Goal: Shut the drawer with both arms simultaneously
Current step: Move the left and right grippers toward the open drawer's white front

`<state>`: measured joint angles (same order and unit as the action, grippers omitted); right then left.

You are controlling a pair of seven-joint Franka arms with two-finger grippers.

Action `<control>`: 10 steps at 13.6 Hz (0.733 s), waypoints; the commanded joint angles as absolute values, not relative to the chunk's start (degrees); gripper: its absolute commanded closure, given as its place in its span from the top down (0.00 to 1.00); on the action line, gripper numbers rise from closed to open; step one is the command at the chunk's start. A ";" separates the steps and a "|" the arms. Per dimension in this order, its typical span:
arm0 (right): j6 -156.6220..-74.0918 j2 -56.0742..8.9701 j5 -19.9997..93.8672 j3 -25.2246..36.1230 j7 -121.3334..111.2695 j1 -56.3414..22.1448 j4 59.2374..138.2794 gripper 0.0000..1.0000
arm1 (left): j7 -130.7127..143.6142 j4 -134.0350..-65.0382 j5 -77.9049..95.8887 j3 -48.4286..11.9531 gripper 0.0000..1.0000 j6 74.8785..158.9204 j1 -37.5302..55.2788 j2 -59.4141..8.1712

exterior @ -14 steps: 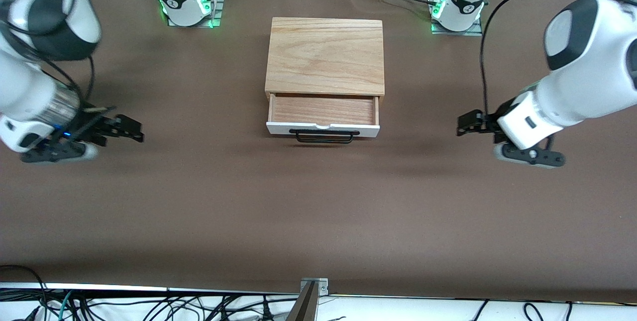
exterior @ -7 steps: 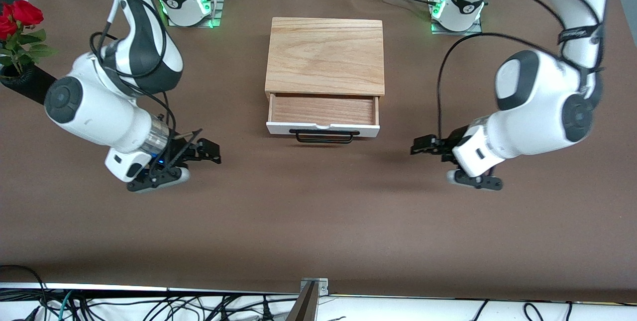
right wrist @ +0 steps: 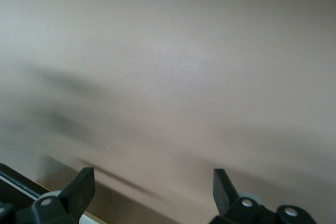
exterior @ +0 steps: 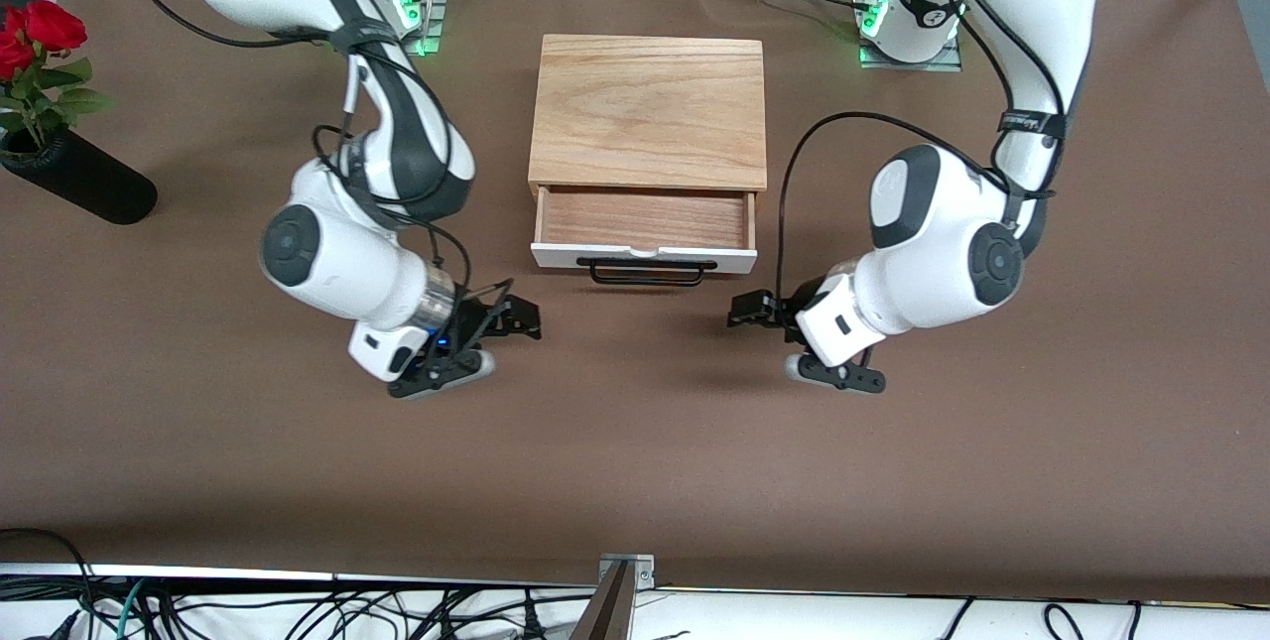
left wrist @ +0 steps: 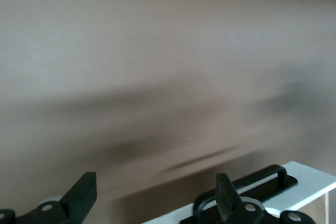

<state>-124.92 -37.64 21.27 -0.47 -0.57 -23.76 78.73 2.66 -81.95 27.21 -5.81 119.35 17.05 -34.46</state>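
The drawer point(exterior: 645, 220) stands pulled out of the light-oak box point(exterior: 650, 109), its wooden tray empty. Its white front panel point(exterior: 739, 262) carries a black wire handle point(exterior: 645, 272). My right gripper point(exterior: 518, 319) is open and empty, well above the brown table in front of the drawer, toward the right arm's end of the panel. My left gripper point(exterior: 746, 309) is open and empty, in front of the panel's other end. The left wrist view shows its gripper point(left wrist: 155, 198), the white panel point(left wrist: 310, 188) and the handle point(left wrist: 265, 178). The right wrist view shows its gripper point(right wrist: 152, 187) and a panel corner point(right wrist: 14, 184).
A black vase point(exterior: 84, 188) with red roses point(exterior: 35, 33) lies at the right arm's end of the table. The arm bases point(exterior: 372, 0) point(exterior: 913, 15) stand beside the box's back. Cables hang off the table's front edge point(exterior: 635, 580).
Both arms have swung in from the table's ends toward the drawer's front, one to each side of the handle. Both grippers stay open. The drawer has not moved.
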 commanded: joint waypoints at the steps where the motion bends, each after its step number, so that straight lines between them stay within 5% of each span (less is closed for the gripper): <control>1: -124.80 -39.64 23.11 -0.18 -0.97 -24.52 76.82 1.00 | 2.11 -83.84 29.00 -7.64 1.00 119.27 17.84 -34.54; 10: -118.67 -40.17 25.58 -0.70 -0.97 -27.51 76.99 1.00 | 2.20 -88.06 30.94 -11.51 1.00 117.60 18.11 -35.95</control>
